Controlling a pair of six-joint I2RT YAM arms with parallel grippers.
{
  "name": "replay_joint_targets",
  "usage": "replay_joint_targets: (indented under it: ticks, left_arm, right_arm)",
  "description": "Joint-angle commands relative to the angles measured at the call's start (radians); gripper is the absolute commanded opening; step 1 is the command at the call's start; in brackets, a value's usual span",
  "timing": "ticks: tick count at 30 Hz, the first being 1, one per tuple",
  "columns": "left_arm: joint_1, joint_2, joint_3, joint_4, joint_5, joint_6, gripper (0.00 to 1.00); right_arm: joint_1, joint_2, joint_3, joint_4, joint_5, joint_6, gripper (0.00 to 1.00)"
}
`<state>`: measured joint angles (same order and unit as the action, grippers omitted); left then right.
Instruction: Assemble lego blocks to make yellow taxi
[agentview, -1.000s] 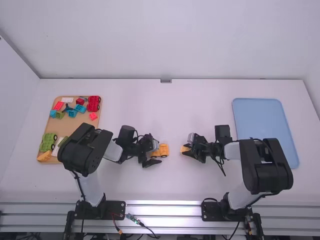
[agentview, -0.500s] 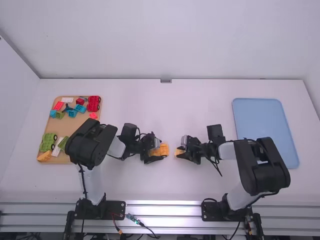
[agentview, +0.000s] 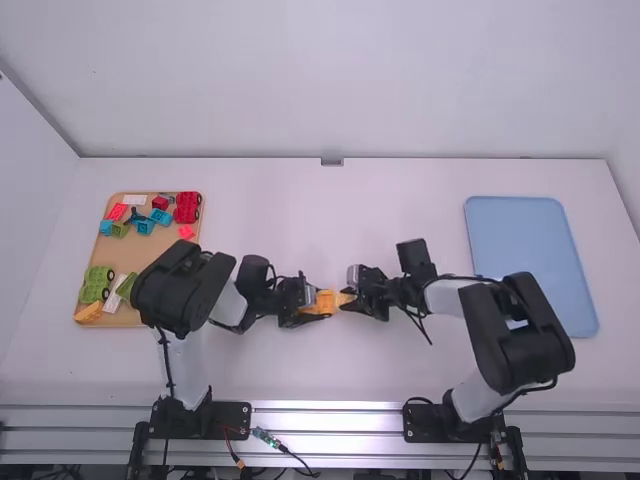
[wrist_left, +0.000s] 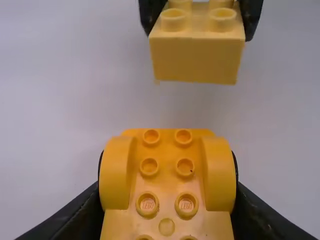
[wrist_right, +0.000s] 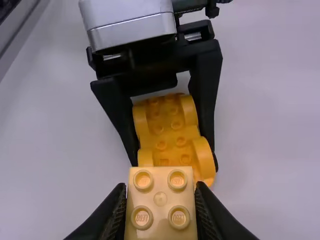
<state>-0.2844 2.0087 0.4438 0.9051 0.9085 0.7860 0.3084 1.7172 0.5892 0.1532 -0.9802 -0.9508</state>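
Observation:
My left gripper (agentview: 314, 302) is shut on an orange-yellow car base (agentview: 326, 302) at the table's middle. In the left wrist view, the left gripper (wrist_left: 167, 180) grips the base (wrist_left: 166, 200) across its fenders, studs facing up. My right gripper (agentview: 350, 298) is close beside it on the right. In the right wrist view, the right gripper (wrist_right: 161, 200) is shut on a pale yellow block (wrist_right: 160, 197) with four studs. Seen from the left wrist, that block (wrist_left: 196, 60) appears apart from the base's near end; whether they touch below is hidden.
A brown tray (agentview: 150, 262) at the left holds several red, blue and green blocks, a green car base (agentview: 97, 284) and a yellow piece (agentview: 89, 312). An empty-looking blue tray (agentview: 530, 250) lies at the right.
My right gripper has moved left with the pale yellow block, closing the gap to the car base. The left gripper has stayed nearly in place, holding the base.

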Motion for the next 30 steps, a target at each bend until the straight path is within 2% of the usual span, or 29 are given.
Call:
replay_joint_targets:
  ticks: [1,7,10,15,19,24,30]
  left_arm:
    - [0.005,0.019,-0.024,0.012,-0.009,0.017,0.49]
    - [0.000,0.019,-0.021,-0.006,-0.007,0.009,0.48]
    - [0.000,0.019,0.027,-0.119,0.040,0.020,0.42]
    - [-0.004,0.019,0.098,-0.291,0.077,0.128,0.35]
    - [-0.004,0.019,0.128,-0.359,0.069,0.130,0.34]
    - [0.001,0.019,0.131,-0.354,0.071,0.133,0.33]
    - [-0.005,0.019,0.118,-0.330,0.070,0.121,0.34]
  right_arm:
    - [0.027,-0.019,0.026,-0.011,0.021,0.012,0.05]
    - [0.068,-0.019,0.026,-0.003,0.032,0.013,0.04]
    - [0.092,-0.019,0.026,-0.002,0.039,0.011,0.02]
    - [0.090,-0.019,0.027,0.000,0.038,0.012,0.01]
    - [0.100,-0.019,0.027,0.008,0.053,0.013,0.01]
    - [0.132,-0.018,0.027,0.063,0.122,0.113,0.00]
    - [0.150,-0.018,0.018,0.077,0.156,0.113,0.00]
